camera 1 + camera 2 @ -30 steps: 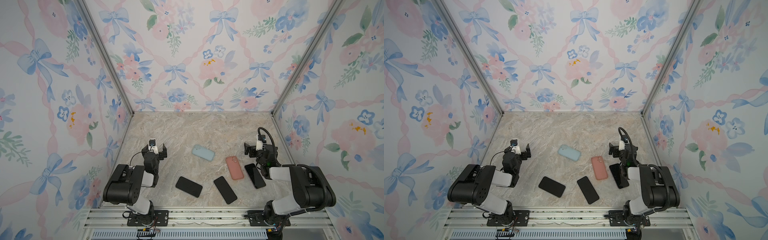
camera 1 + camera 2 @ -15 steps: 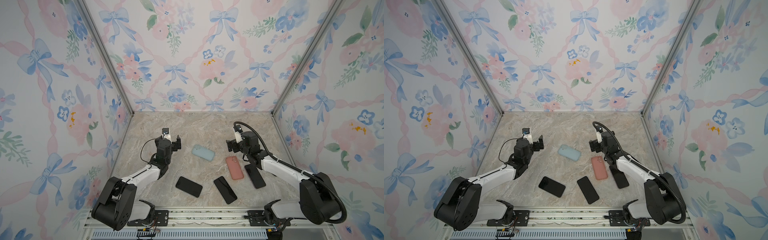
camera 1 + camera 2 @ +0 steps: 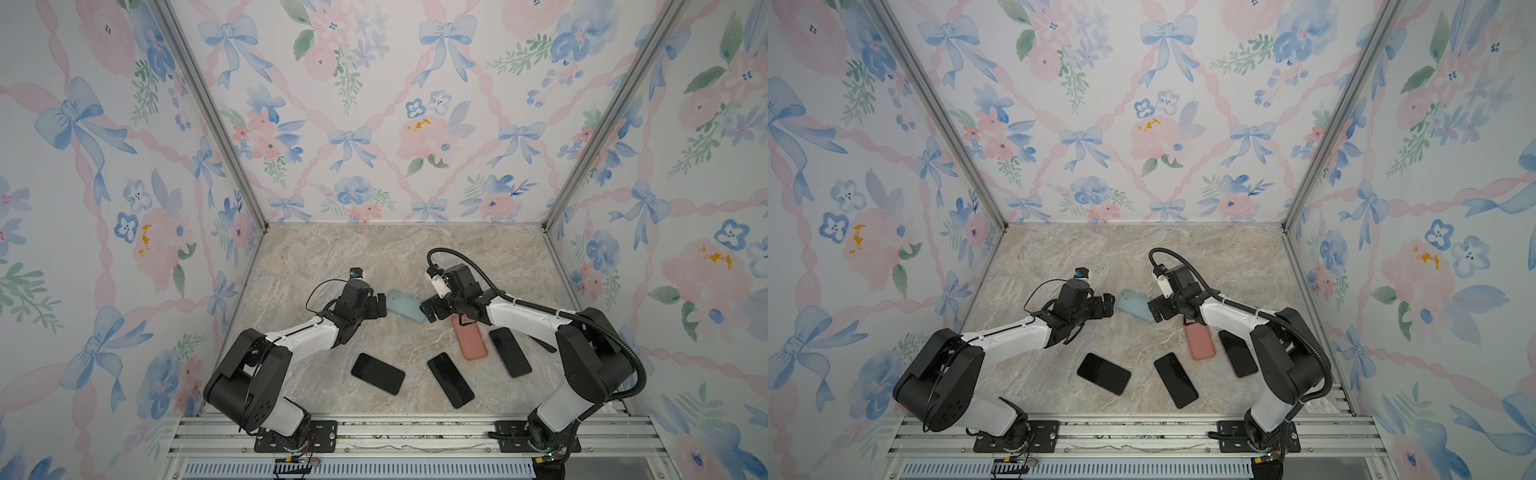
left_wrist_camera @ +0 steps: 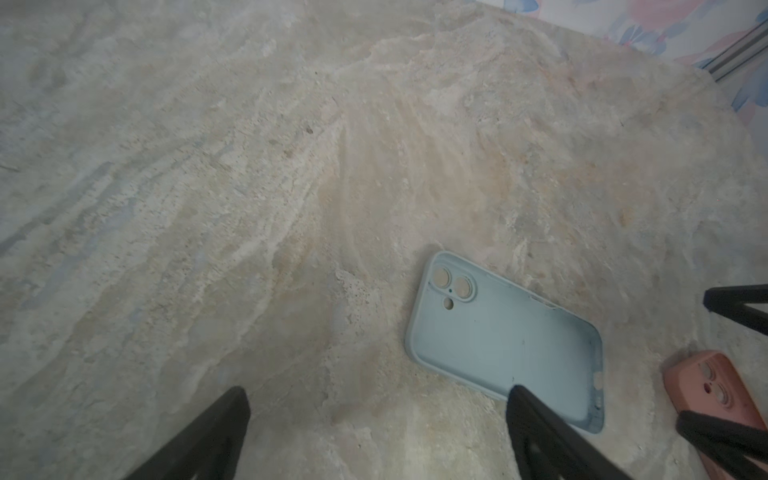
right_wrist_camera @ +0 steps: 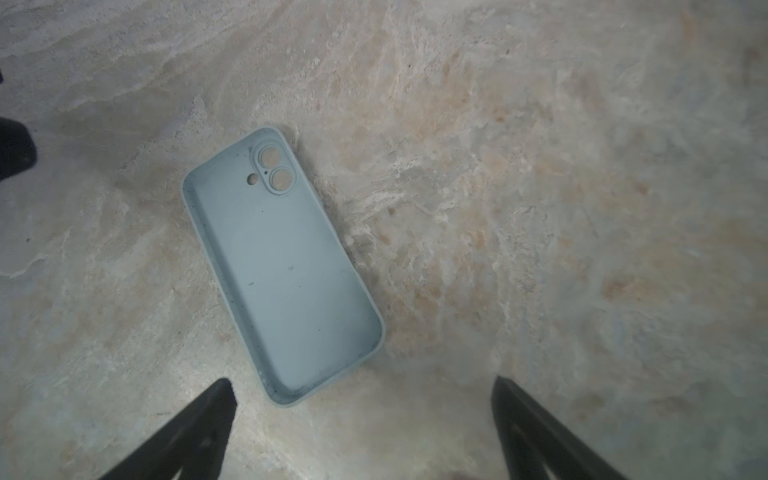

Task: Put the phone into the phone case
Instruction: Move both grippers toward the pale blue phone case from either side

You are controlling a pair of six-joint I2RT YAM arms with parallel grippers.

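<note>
From the blue case [image 3: 405, 306] in the middle, all the way toward 12 o'clock is bare table [image 3: 374, 253] up to the back wall [image 3: 374, 124]. There is lots of room there. The left gripper [image 3: 380, 306] sits just beside the case at 9 o'clock and the right gripper [image 3: 429, 311] at 3 o'clock, both wide open. The pink case [image 3: 471, 343] and right phone [image 3: 510, 352] block 4 o'clock. The middle phone [image 3: 450, 385] blocks 5 and the left phone [image 3: 377, 373] blocks 7. Thin strips of bare table run between them.

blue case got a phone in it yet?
No, the right wrist view shows the blue case lying open side up with nothing inside it.
</note>
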